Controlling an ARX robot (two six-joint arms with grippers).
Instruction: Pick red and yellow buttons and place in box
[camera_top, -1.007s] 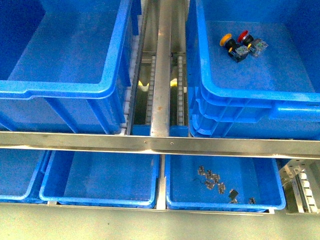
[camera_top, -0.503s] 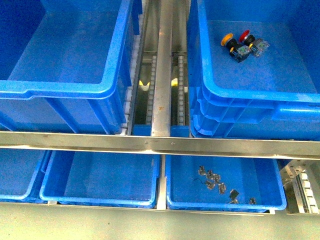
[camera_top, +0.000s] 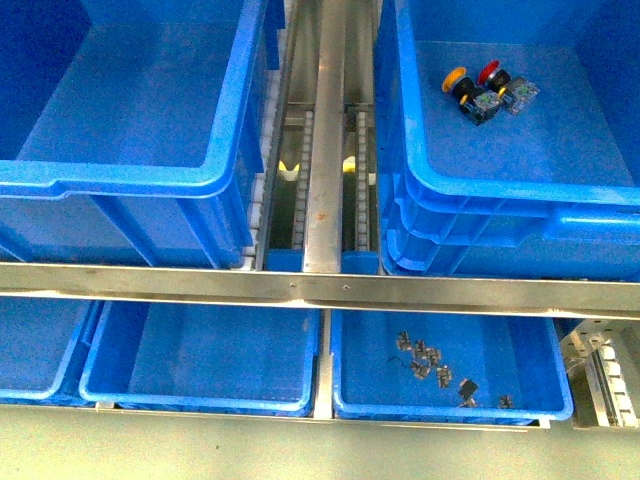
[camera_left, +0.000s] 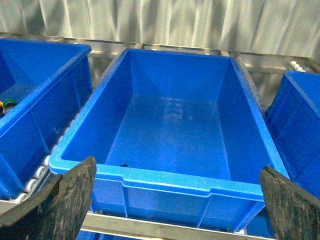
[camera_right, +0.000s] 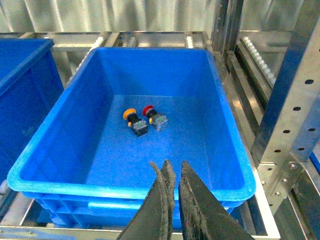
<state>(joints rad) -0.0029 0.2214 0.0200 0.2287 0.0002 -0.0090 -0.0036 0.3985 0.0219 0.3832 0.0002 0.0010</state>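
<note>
Inside the box, yellow button touching red button, no legible writing, left fingers released, right fingers clenched

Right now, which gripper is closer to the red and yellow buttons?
Right. The right gripper hangs over the near rim of the box holding the red and yellow buttons. The left gripper faces a neighbouring crate without them.

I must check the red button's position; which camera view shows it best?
The right wrist view: the red button lies unobstructed beside the yellow button. The front view shows it smaller; the left wrist view does not show it.
</note>
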